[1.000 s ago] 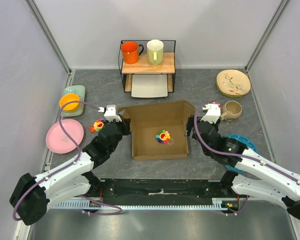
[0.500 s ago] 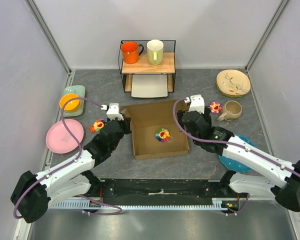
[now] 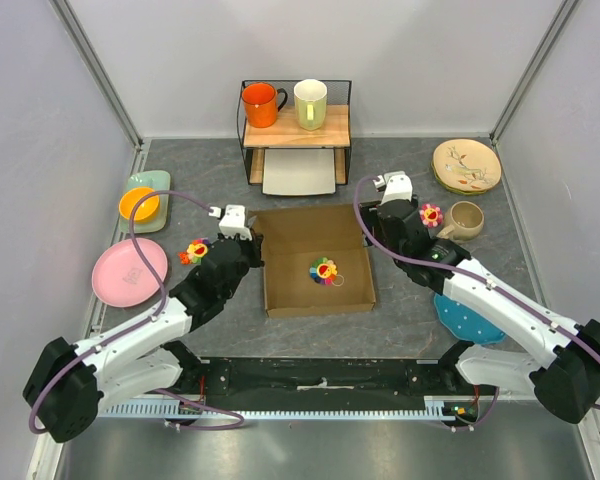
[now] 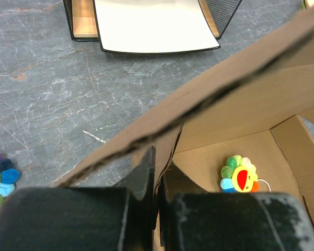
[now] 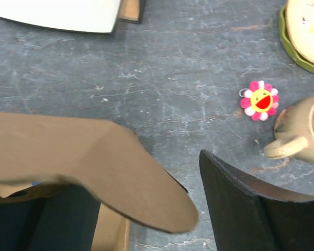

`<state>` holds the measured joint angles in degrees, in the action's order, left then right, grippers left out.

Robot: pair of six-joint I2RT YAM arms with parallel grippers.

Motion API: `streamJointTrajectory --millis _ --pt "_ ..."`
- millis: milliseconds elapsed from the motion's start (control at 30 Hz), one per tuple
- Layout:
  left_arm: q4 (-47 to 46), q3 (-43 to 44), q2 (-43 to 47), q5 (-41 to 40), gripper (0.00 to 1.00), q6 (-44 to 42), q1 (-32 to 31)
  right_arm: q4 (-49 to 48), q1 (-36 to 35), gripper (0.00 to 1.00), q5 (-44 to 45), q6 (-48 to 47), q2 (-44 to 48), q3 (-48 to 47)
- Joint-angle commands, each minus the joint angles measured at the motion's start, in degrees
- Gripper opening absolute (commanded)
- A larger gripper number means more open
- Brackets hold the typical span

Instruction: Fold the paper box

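Left end effector (image 4: pixel 158 166) is clenched tight on the left wall of the paper box (image 3: pixel 298 288), up near the back corner, so the box sits right beside it on the counter (image 3: pixel 310 335). Right end effector (image 5: pixel 157 209) is released, jaws spread wide, straddling a flap at the box's back right corner. There's a little rainbow flower toy (image 3: pixel 325 271) lying inside the box.

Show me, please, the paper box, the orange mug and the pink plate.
paper box (image 3: pixel 298 288): top external view, on its bare floor.
orange mug (image 3: pixel 259 106): top external view, on its body.
pink plate (image 3: pixel 115 276): top external view, left of centre.
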<state>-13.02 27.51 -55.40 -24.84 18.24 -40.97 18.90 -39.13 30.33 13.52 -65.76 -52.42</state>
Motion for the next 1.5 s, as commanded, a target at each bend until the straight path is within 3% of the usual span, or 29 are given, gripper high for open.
streamJointTrajectory --millis 0,67,200,267,400,567,667,833,1167,1267,1467 --pt "-3.5 2.6 -1.6 0.6 0.02 -3.3 0.0 -4.9 0.1 0.72 -5.2 -1.5 0.4 -1.5" --pt "-3.7 2.8 -1.8 0.5 0.02 -3.7 -0.1 -4.8 0.1 0.66 -5.9 -1.4 -0.1 -1.7" --pt "-4.5 3.1 -2.9 0.6 0.02 -3.9 -0.1 -4.6 0.1 0.42 -7.2 0.2 0.1 -1.5" --pt "-4.6 3.1 -3.1 0.7 0.02 -3.7 -0.1 -3.8 0.0 0.38 -7.2 2.1 0.0 -1.3" --pt "-4.9 2.9 -3.6 0.7 0.02 -2.9 -0.1 -1.2 0.1 0.21 -6.8 7.1 -0.5 -1.4" --pt "-5.5 2.6 -3.7 0.8 0.02 -2.1 0.0 0.0 0.1 0.08 -7.5 11.8 -0.8 -0.8" --pt "-4.6 3.1 -3.2 0.2 0.1 -2.1 -0.1 0.1 -0.1 0.01 -7.6 12.9 -0.4 -0.2" --pt "-1.0 5.3 -1.6 -1.0 0.29 -2.8 -0.1 1.0 -0.2 0.0 -5.8 14.1 0.1 0.0" --pt "7.1 11.3 3.1 -1.5 0.51 -5.7 -0.1 1.1 -1.9 0.0 -3.7 12.7 -0.2 -1.0" --pt "7.8 12.3 2.9 -1.3 0.52 -6.6 0.0 1.1 -2.5 0.0 -2.9 12.3 -0.8 -1.5" --pt "12.5 15.8 -1.5 2.0 0.32 -5.0 0.0 1.2 -3.8 0.0 -1.5 12.7 -1.5 -2.7"
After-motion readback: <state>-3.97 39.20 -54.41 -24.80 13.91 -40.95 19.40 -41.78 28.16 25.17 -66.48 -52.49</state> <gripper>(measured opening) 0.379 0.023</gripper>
